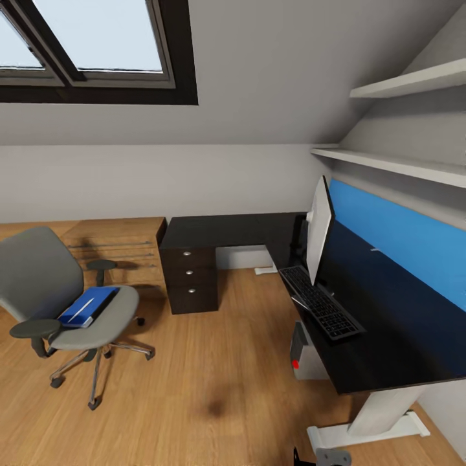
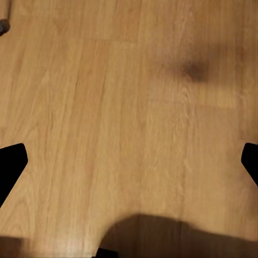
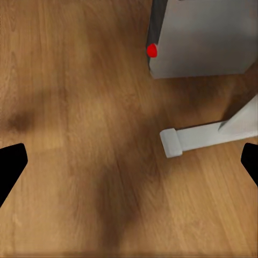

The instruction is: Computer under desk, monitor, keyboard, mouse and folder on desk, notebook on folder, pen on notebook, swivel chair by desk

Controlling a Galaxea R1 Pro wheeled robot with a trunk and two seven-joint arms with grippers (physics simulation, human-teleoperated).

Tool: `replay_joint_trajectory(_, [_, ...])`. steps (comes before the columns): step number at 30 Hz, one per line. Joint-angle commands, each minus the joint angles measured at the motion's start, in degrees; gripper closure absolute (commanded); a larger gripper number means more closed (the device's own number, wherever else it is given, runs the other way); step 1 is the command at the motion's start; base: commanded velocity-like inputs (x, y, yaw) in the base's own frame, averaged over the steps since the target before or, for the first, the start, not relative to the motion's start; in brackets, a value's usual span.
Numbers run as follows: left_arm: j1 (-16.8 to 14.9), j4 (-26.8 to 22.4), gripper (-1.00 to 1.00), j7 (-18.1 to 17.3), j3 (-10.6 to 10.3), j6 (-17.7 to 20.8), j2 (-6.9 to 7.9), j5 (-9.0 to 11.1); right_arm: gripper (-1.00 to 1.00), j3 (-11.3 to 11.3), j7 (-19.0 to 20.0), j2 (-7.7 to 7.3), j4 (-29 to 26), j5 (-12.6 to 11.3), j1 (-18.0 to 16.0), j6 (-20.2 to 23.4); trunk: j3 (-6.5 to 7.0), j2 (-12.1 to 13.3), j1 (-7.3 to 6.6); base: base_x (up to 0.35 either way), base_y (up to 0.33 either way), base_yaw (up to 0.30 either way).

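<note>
Folder on swivel chair seat | right jaws near computer (spread)

The folder lies on the swivel chair, left of the worktop. The keyboard lies before the monitor on the worktop; the computer stands underneath.

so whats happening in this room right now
Nothing is being handled yet. Both grippers, left and right, are open over the wood floor. The blue folder lies on the swivel chair, which stands apart from the desk. The monitor and keyboard are on the desk, and the computer sits under it.
</note>
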Motion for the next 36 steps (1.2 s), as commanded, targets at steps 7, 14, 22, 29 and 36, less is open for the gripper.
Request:
replay_joint_trajectory(7, [-0.1,-0.8,-1.0,0.2,-0.1,1.2,-1.33,0.3,-1.0,-0.1,1.0,0.48,-1.2,0.9,1.2,1.1,1.01,2.4,-1.31,-0.005,-0.002,0.0])
replay_joint_trajectory(14, [0.0,0.0,-1.0,0.2,-0.1,-0.4,-1.84,0.3,-1.0,0.5,-0.3,1.34,-0.6,1.6,1.4,0.2,2.26,5.2,-2.85,0.0,0.0,0.0])
replay_joint_trajectory(22, [-0.1,0.2,-1.0,0.2,-0.1,-1.3,-2.0,0.3,-1.0,0.8,-0.7,2.51,0.1,1.8,1.5,-1.8,3.66,8.4,-4.61,0.0,0.0,-0.014])
replay_joint_trajectory(29, [0.0,0.2,-1.0,0.2,-0.1,-1.3,-2.05,0.3,-1.0,0.8,-0.7,2.66,0.1,1.8,1.5,-1.9,4.77,11.2,-6.15,0.0,0.0,-0.063])
replay_joint_trajectory(36, [-0.1,0.2,-1.0,0.3,-0.1,-1.3,-2.02,0.3,-1.0,0.8,-0.7,2.69,0.1,1.8,1.5,-1.9,6.01,14.0,-7.68,0.0,0.0,-0.004])
